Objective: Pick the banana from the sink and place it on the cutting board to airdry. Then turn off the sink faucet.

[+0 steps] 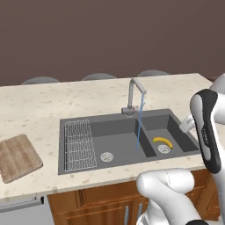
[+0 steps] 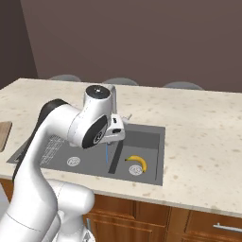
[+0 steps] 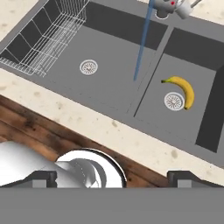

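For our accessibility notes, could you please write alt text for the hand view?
A small yellow banana lies in the smaller basin of a dark grey double sink, curled beside its round drain. A thin stream of water falls from the faucet into the larger basin, where a white wire rack sits. The open gripper hangs above the speckled counter edge.
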### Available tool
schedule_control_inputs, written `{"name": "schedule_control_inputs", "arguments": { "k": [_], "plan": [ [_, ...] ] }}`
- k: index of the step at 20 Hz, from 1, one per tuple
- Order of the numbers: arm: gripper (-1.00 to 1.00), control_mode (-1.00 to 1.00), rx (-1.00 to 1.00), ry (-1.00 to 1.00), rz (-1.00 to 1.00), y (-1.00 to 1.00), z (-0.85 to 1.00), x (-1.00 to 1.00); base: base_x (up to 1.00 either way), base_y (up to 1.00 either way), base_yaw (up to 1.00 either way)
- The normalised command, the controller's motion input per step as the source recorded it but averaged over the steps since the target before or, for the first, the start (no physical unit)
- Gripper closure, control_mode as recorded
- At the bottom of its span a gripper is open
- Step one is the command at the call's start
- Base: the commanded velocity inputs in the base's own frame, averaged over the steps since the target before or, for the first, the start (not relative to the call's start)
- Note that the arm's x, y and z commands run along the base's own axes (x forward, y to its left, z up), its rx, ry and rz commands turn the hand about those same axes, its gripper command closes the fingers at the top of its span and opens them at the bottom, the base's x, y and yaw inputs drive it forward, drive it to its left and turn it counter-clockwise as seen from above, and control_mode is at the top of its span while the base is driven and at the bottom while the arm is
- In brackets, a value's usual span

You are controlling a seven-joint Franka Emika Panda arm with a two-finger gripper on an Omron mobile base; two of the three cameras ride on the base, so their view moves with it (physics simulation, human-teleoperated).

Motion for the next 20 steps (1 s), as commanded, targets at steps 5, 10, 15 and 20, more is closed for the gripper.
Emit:
{"name": "schedule_control_inputs", "arguments": {
  "k": [5, 10, 15, 20],
  "plan": [
    [-1.0, -1.0, 0.01, 0.0, -0.02, 0.0, 0.0, -0.01, 0.0, 0.0, 0.0],
    [-1.0, -1.0, 0.0, 0.0, -0.02, 0.0, -0.06, -0.07, 0.0, 0.0, 0.0],
    [-1.0, -1.0, 0.0, -0.02, 0.0, 0.0, -0.02, -0.34, 0.0, 0.0, 0.0],
    [-1.0, -1.0, 0.0, -0.04, 0.0, 0.0, 0.0, -0.17, 0.0, 0.0, 0.0]
  ]
}}
